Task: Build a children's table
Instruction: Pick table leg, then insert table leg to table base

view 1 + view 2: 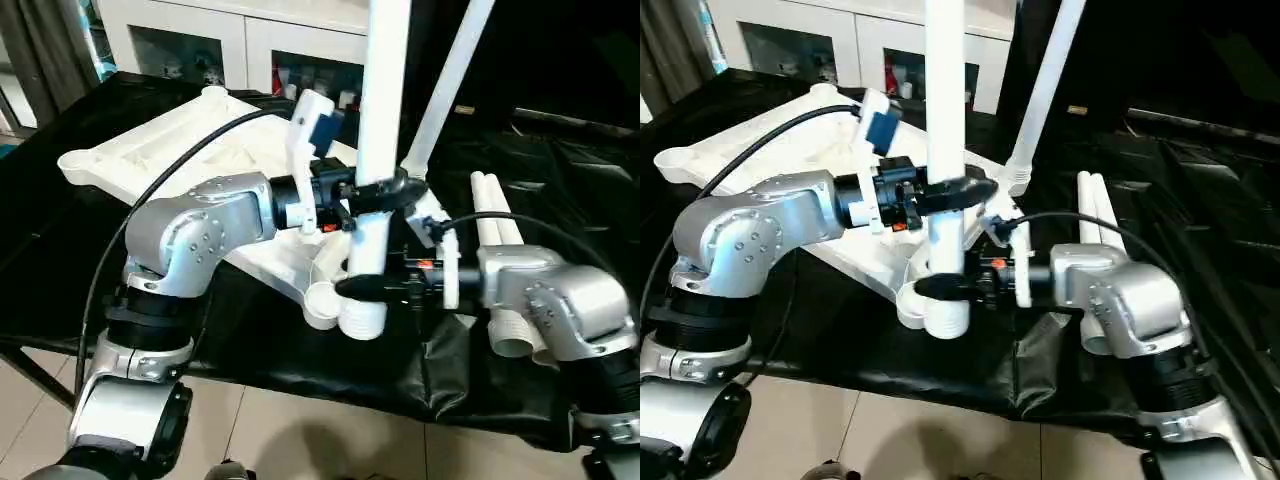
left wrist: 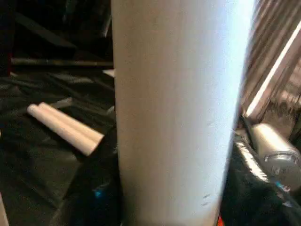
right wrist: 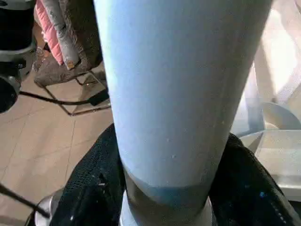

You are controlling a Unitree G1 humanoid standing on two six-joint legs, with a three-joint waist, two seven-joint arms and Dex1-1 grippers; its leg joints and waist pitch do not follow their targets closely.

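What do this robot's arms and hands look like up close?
Both forearms are rounded silver metal shells with small screw holes, on black ringed joints. The left gripper and right gripper each have two curved black fingers. A black cable loops over each arm, and there are small orange marks beside the wrists.

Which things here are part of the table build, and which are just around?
Job:
tabletop
upright leg, held by right gripper
fitted leg
two spare legs

Around:
white cabinet
black cloth
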